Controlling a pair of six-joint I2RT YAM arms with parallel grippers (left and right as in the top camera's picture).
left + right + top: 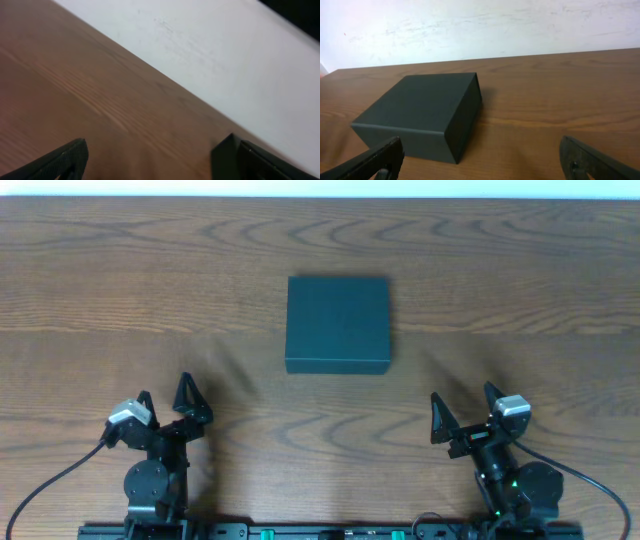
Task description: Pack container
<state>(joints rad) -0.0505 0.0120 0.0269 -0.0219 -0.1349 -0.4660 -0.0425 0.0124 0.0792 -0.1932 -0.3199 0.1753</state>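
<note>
Seeing container point(337, 323) lying shut on desk point(100, 290); L pincer point(165, 392) & R pincer point(464, 398) hovering well apart from container, both gaping open, empty.

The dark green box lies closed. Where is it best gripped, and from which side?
Probably the front edge of its top, from the robot's side: the container lies flat and closed and looks wider than the open right gripper, which faces it. The lid seam is not visible.

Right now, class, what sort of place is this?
Probably a robotics lab bench: a wood-grain table by a white wall, a closed dark teal rectangular box, plus the black left gripper and right gripper.
</note>
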